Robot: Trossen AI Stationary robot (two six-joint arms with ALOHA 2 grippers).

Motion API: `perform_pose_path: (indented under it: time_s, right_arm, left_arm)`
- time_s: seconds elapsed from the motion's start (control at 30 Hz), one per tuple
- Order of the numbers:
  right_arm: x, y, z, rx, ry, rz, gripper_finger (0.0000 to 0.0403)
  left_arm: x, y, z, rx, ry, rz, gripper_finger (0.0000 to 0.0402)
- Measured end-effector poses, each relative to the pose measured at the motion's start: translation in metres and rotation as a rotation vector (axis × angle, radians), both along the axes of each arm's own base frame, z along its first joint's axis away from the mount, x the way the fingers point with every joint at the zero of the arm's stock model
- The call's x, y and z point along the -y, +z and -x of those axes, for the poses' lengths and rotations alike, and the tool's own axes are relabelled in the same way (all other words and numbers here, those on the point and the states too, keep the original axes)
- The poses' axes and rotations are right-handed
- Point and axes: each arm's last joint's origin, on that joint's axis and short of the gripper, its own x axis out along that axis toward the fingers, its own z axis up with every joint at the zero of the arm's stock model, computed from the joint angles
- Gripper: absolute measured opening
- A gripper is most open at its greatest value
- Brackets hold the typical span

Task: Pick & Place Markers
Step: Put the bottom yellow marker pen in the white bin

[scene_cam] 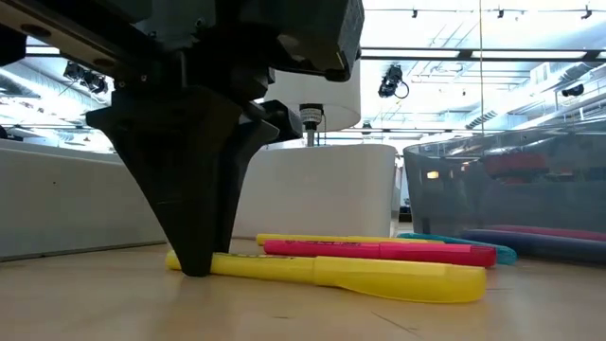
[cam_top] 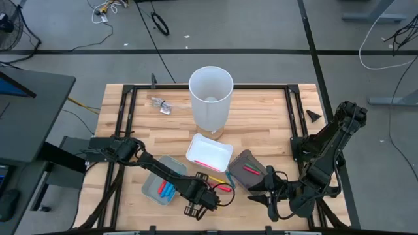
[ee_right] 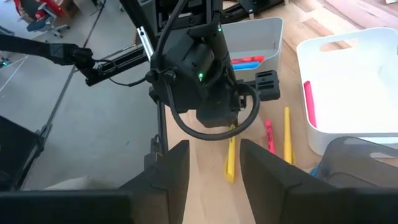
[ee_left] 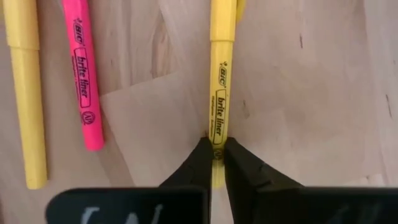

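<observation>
**Yellow marker pinched near one end by left claw**

The yellow marker (ee_left: 219,93) was seen lying flat on the tabletop (ee_left: 298,93), its long axis running straight out from the left claw (ee_left: 215,149) and crosswise to the finger gap. The claw was pressed together on the barrel near one end, w/ most of the pen's length beyond the fingertips. A pink marker (ee_left: 83,81) and a 2nd yellow marker (ee_left: 25,93) lay parallel, well apart to one side. The right claw (ee_right: 214,162) was held spread, empty, near the grey tray (cam_top: 251,171), farther from the pen. Judged: an end-held pen may droop on lift, so the lift should be kept slow. The white tray (cam_top: 210,154) was close by.
</observation>
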Motion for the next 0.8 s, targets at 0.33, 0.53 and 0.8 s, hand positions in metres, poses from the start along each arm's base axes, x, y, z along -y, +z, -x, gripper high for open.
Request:
perform_pose_path:
  time_s: [0.33,0.53,0.8]
  right_arm:
    - [0.002,-0.003,0.002,-0.029,-0.005,0.030,0.0141]
    - [0.003,-0.003,0.001,-0.017,-0.023,0.039,0.0141]
    - [0.007,-0.003,-0.001,0.017,-0.051,0.144,0.0141]
  left_arm:
    - [-0.001,0.024,0.016,-0.038,0.020,-0.042,0.0018]
    - [-0.006,0.051,0.023,0.010,0.024,-0.037,0.0018]
    - [-0.015,0.105,0.041,0.162,0.038,-0.088,0.0018]
